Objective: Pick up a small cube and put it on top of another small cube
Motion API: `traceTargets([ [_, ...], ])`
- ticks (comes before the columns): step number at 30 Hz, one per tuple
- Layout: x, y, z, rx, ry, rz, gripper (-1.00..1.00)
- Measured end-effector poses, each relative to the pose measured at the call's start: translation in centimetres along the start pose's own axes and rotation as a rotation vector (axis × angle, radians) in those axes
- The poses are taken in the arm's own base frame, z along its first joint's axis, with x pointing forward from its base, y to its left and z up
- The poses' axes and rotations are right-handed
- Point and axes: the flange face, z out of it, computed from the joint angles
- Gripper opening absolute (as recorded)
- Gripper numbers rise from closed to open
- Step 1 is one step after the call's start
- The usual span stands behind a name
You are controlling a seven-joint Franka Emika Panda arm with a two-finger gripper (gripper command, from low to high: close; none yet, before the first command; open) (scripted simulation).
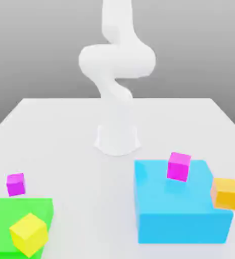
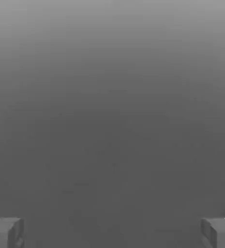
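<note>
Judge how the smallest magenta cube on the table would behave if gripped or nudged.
The small magenta cube has flat faces and sits square on the white table, so it would likely slide, not roll. It looks rigid, so it probably won't deform. Being small, it may slip aside under an off-centre pinch from the open gripper.

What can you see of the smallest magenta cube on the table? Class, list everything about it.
The smallest plain magenta cube is matte, uniformly coloured and unmarked, with three faces showing in the exterior view: a lighter top and two slightly darker sides. It sits flat and upright, turned a little so one vertical edge faces the camera. It rests on the white table towards the exterior view's left, just behind the flat green block; whether the two touch cannot be told. Nothing lies on it or grips it.
</note>
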Motion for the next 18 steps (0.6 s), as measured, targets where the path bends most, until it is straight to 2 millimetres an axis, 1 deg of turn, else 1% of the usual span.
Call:
traceTargets([
  [2, 1.7, 2.9, 4.8, -0.067, -0.024, 0.097, 0.00],
  [4, 3.0, 6.3, 9.0, -0.131, -0.043, 0.192, 0.00],
  [7, 4.3, 12.1, 14.6, -0.227, -0.066, 0.335, 0.00],
  [9, 4.7, 16.4, 17.9, -0.292, -0.078, 0.433, 0.00],
  [12, 4.5, 23.3, 21.9, -0.390, -0.090, 0.580, 0.00],
  [14, 3.8, 28.1, 24.1, -0.457, -0.095, 0.679, 0.00],
  [17, 2.1, 35.4, 26.3, -0.559, -0.096, 0.830, 0.00],
  [18, 1.5, 38.5, 26.6, -0.596, -0.087, 0.897, 0.00],
])
